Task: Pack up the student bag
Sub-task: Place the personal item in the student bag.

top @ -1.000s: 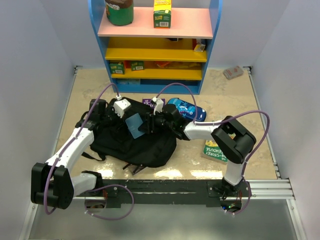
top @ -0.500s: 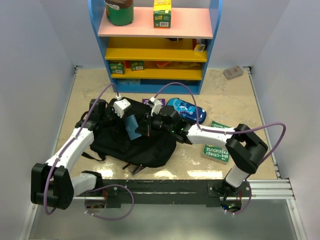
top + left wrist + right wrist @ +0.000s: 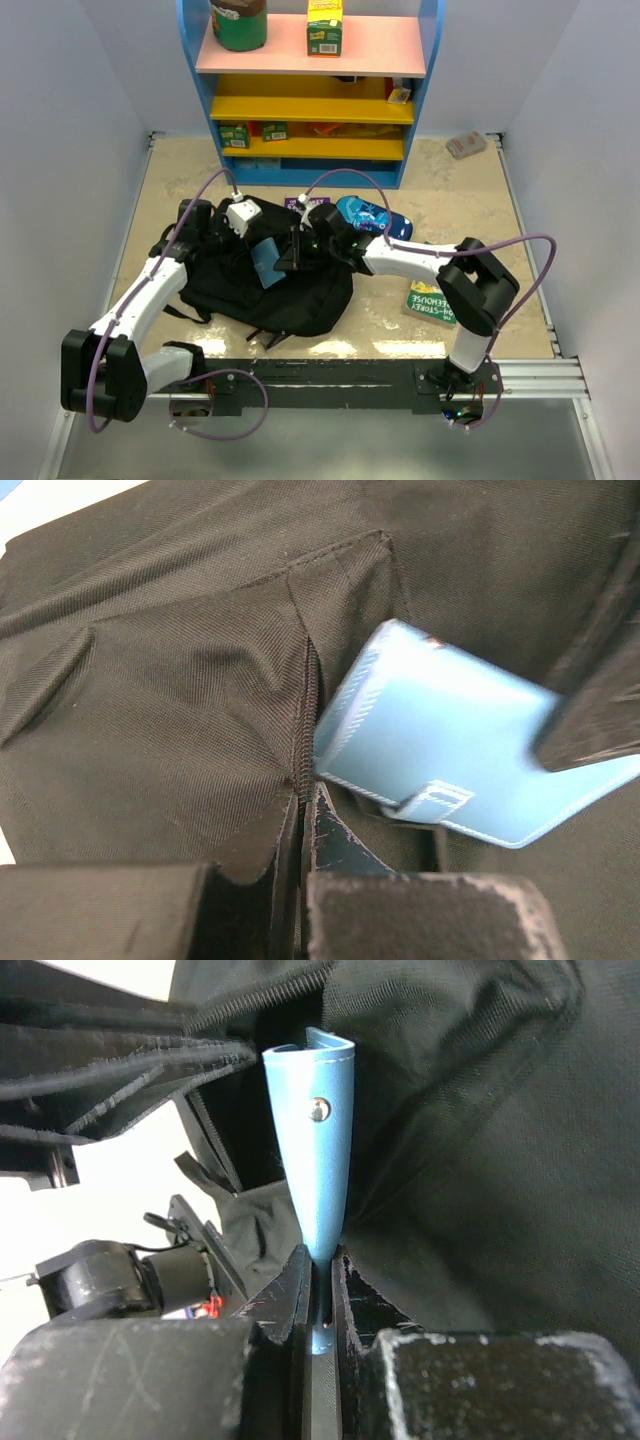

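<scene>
The black student bag (image 3: 260,290) lies on the table left of centre. My left gripper (image 3: 238,232) is shut on the bag's zipper edge (image 3: 303,780) and holds the opening up. My right gripper (image 3: 290,255) is shut on a light blue wallet-like case (image 3: 266,262) with a snap. In the left wrist view the blue case (image 3: 450,770) sits at the bag's opening, its corners still outside. In the right wrist view the case (image 3: 315,1140) stands edge-on between my fingers, pointing into the dark opening of the bag (image 3: 480,1160).
A blue patterned pencil case (image 3: 375,218) lies behind the right arm. A green book (image 3: 432,298) lies at the right. A purple item (image 3: 305,201) lies behind the bag. A blue shelf unit (image 3: 310,90) with boxes stands at the back. A small object (image 3: 466,145) is at the far right.
My right gripper has tilted the blue case. The right arm's elbow has shifted. The left gripper has kept its hold on the bag.
</scene>
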